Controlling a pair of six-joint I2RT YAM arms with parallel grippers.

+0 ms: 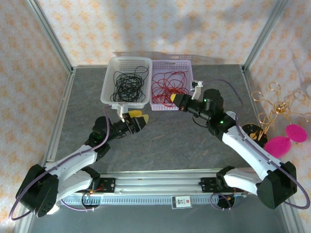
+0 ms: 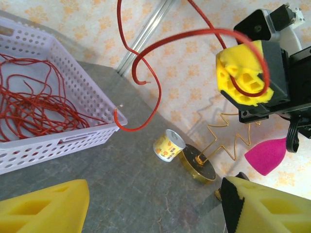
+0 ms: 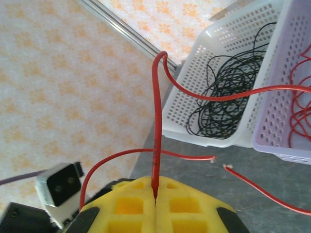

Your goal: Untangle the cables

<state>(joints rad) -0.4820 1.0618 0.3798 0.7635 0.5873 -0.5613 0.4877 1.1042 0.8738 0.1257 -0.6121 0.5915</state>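
Counting baskets: two, touching side by side at 12 o'clock on the bench (image 1: 160, 145); a white basket (image 1: 109, 94) on the left, a lilac basket (image 1: 187, 60) on the right.
Black cables: one loose heap (image 1: 127, 83) of thin dark loops lying in the white basket; the number of strands cannot be told.
Left gripper: one (image 1: 137, 118), at 6 o'clock of the white basket, just off its near wall; its yellow fingers (image 2: 46, 206) stand wide apart with nothing between them.
Red cables: one tangle (image 1: 169, 85) of thin red loops spread across the floor of the lilac basket; the strands are too many to count.
Right gripper: one (image 3: 155, 196), at 5 o'clock of the lilac basket, near its corner; its yellow pads are pressed together, pinching a red cable.
Red cable: one strand (image 3: 155, 121) rises straight out of the pads, bends sharply at the top and sweeps towards 3 o'clock to the lilac basket. Two bare red ends hang over the bench near the basket wall; which strand they belong to I cannot tell.
Cup: one small printed cup (image 2: 168, 144), tilted, just beside the ornament's round base.
Gold wire ornament: one (image 1: 274, 109), at 3 o'clock, well apart from the baskets.
Pink discs: two (image 1: 277, 144), at 5 o'clock of the ornament.
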